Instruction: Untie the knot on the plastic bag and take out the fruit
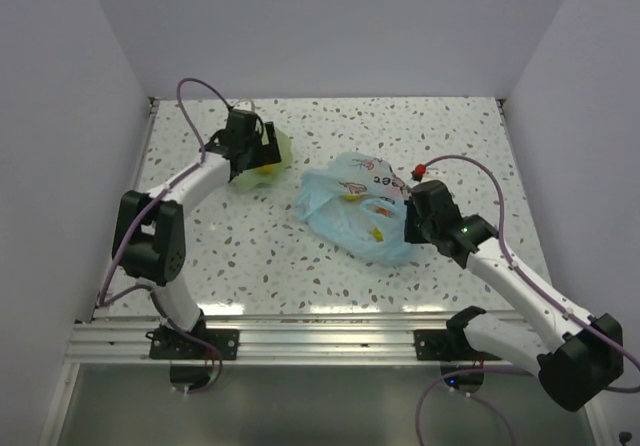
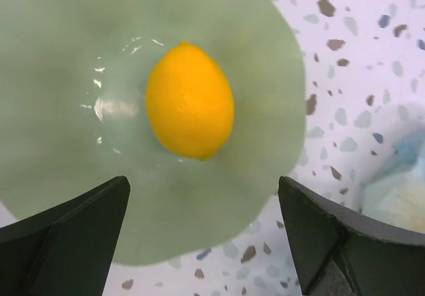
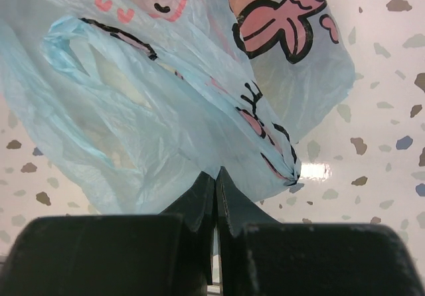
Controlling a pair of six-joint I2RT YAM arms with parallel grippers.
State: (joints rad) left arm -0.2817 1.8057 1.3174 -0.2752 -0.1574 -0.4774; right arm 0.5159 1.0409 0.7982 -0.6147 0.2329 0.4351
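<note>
The light-blue plastic bag [image 1: 350,206] with its pink-and-dark print lies crumpled at mid table. My right gripper [image 1: 410,224] is shut on a fold of the bag's film at its right side; the right wrist view shows the jaws [image 3: 216,174] pinched together on the film, with an open handle loop [image 3: 66,54] at the upper left. No knot shows. Small yellow and orange fruit [image 1: 376,233] show through the bag. My left gripper [image 2: 202,233] is open and empty above the pale green bowl [image 2: 60,57], where one yellow oval fruit [image 2: 190,101] lies.
The pale green bowl [image 1: 284,147] stands at the back left, partly under the left gripper [image 1: 255,151]. White walls close in the speckled table [image 1: 250,256] on three sides. A corner of the bag [image 2: 398,186] shows at the right of the left wrist view.
</note>
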